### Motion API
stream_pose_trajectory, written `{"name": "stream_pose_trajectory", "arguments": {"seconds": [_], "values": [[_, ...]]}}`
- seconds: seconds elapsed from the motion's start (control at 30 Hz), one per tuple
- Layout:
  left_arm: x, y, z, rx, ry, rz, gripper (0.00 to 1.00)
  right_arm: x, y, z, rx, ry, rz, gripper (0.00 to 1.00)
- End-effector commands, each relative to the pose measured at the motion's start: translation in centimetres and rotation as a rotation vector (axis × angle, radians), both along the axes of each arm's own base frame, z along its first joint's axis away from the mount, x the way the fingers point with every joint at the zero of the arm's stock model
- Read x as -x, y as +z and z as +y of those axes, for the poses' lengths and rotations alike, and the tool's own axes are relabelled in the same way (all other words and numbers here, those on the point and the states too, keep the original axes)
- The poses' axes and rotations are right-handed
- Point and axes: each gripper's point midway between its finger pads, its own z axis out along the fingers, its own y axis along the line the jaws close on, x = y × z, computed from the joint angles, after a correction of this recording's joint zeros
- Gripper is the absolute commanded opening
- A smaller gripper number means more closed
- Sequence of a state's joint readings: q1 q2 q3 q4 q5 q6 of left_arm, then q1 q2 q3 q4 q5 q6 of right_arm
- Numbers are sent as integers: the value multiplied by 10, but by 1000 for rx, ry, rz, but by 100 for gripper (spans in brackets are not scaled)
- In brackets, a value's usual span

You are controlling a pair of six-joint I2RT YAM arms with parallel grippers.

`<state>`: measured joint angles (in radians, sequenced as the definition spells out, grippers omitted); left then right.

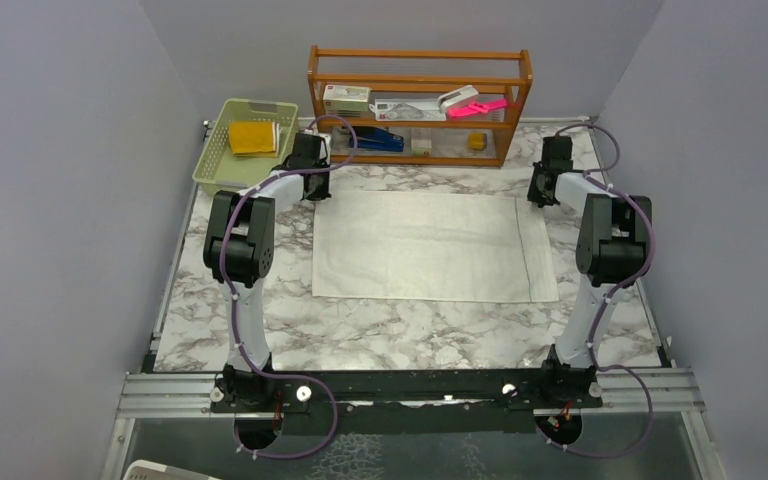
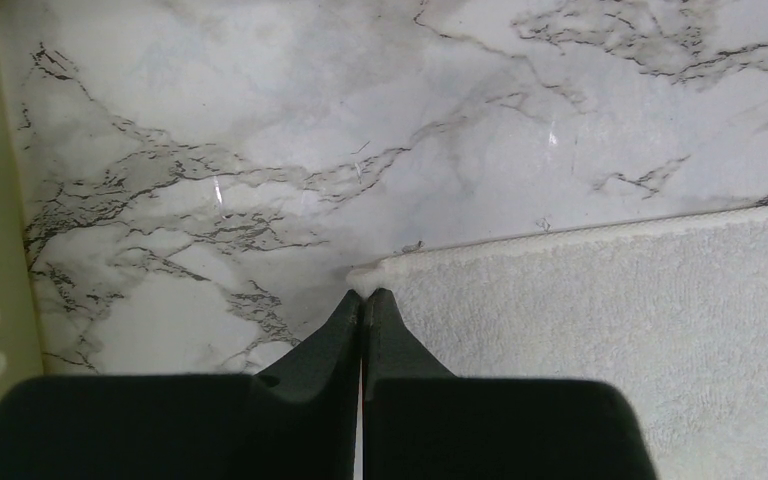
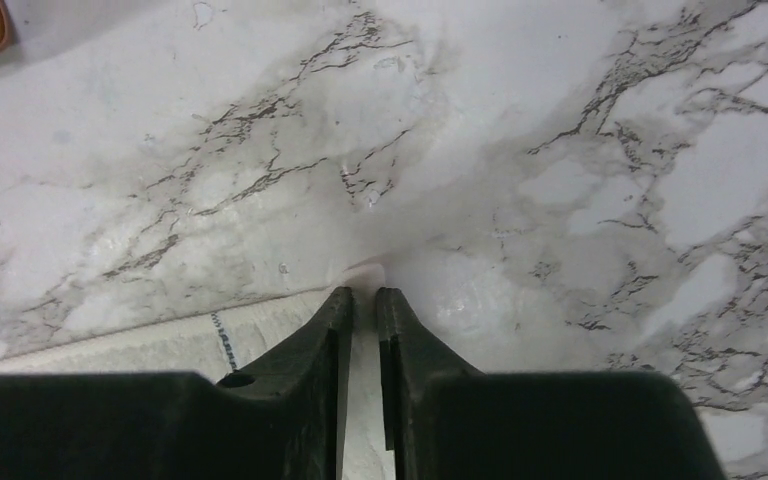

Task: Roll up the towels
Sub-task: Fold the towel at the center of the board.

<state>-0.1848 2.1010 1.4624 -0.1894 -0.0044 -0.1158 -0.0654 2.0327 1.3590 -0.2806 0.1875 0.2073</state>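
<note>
Towels lie well apart. The cream-white terry towel (image 1: 430, 245) is spread flat and unrolled as a wide rectangle on the grey-veined white marble table (image 1: 410, 335), in front of the orange-brown wooden shelf rack (image 1: 420, 55). A strip of bare marble shows between its far edge and the rack's base. The mustard-yellow folded cloth (image 1: 252, 137) rests inside the pale green perforated plastic basket (image 1: 212, 150), which stands just beside the rack's left end.

The left gripper (image 2: 363, 295) is down at the towel's far corner, in front of the rack's left end. In the left wrist view its two black fingers are pressed fully together, and the tip of that corner sits slightly bunched right at their ends. It appears to be pinched there, though very little cloth shows past the tips.

The right gripper (image 3: 363, 292) is down at the other far corner, in front of the rack's right end. Its fingers stand almost closed, with only a thin slit between them. White cloth fills that slit and the corner pokes out just beyond the tips, but the corner is not yet nipped between them. A dark stitched line runs along the towel's hem beside the inner finger.

Both arms reach from the near edge of the table towards the rack, one along each short side of the spread towel.
</note>
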Motion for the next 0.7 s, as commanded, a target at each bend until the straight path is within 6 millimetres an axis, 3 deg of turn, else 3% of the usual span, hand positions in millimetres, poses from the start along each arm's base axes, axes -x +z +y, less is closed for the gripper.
{"name": "stream_pose_trajectory", "arguments": {"seconds": [0.0,0.17,0.23,0.57,0.67], "values": [[14,-9,11,-54,6,70,0,16,-30,-10,17,-39,94,4],[9,-2,18,-54,19,56,0,14,-28,-5,-17,-36,62,1],[4,5,20,-47,22,40,0,9,-14,-3,-24,-35,21,1],[-30,77,9,9,-11,-137,0,-16,91,8,-96,-31,-274,1],[-40,96,2,35,-41,-201,0,-23,114,9,-96,-19,-321,1]]}}
